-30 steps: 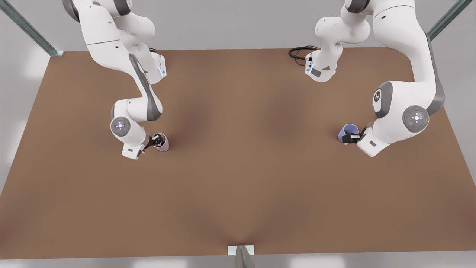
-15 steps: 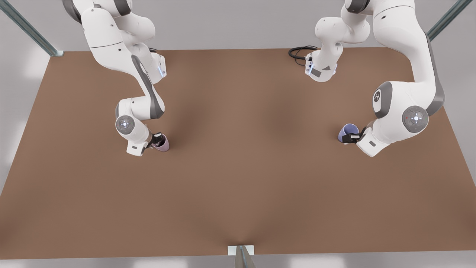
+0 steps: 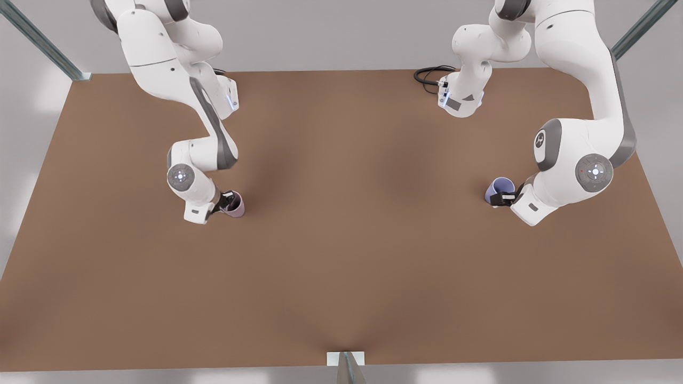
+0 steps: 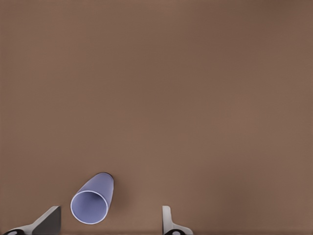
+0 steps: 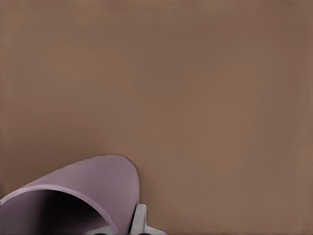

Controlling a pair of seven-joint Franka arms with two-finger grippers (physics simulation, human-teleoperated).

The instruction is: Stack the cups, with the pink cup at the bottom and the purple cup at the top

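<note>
Brown tabletop point(image 3: 341, 256) carries both cups, well apart. The pink cup point(image 3: 235, 205) sits toward nine o'clock in the front view, and the purple cup point(image 3: 499, 189) toward three o'clock. Each has a gripper at it.

The left wrist view looks down on the purple cup point(image 4: 92, 199) between two spread fingertips point(image 4: 168, 223), so the left gripper point(image 3: 504, 199) is the one at three o'clock. Its jaws stand apart above the cup, with visible table between the cup wall and the far fingertip; nothing is clamped yet. From this camera the cup looks tilted, mouth toward the lens, though that may be the camera's angle only.

The right wrist view shows the pink cup point(image 5: 83, 196) very close, with one pale fingertip point(image 5: 139, 220) touching or just beside its wall. The right gripper point(image 3: 223, 202) is at the cup's rim, at the nine o'clock side of the cup in the front view. Whether its jaws are pressing the cup or merely near it I cannot tell.

Risks, as I judge them: the purple cup lies off-centre below the left fingers, so closing could push it sideways or tip it before both pads meet. The right gripper seems to hold only the rim edge, so the thin tapered wall could slip out when lifted. The pink cup must be set down first, or the order comes out reversed.
</note>
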